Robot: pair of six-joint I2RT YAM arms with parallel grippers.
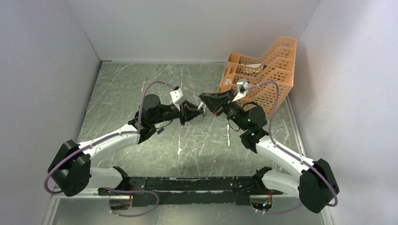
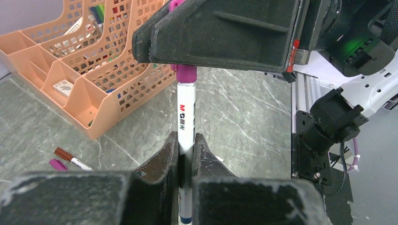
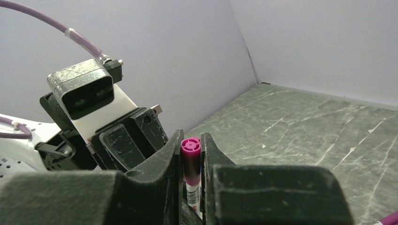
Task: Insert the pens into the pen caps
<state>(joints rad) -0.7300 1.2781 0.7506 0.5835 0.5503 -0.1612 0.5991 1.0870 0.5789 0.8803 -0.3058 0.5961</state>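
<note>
White pen (image 2: 185, 117) meets magenta cap (image 2: 186, 73) near the orange mesh tray (image 2: 94, 70).
The left hand (image 2: 187, 141) is clamped tight on the white pen, held above the bench (image 2: 244, 117) just in front of the tray; the right hand (image 3: 191, 151) pinches the magenta cap at the pen's tip, fingers nearly together.

Left arm (image 1: 110, 139) and right arm (image 1: 281, 152) angled inward, left tool (image 1: 196, 111) and right tool (image 1: 212, 106) nose to nose, both pinched close
</note>
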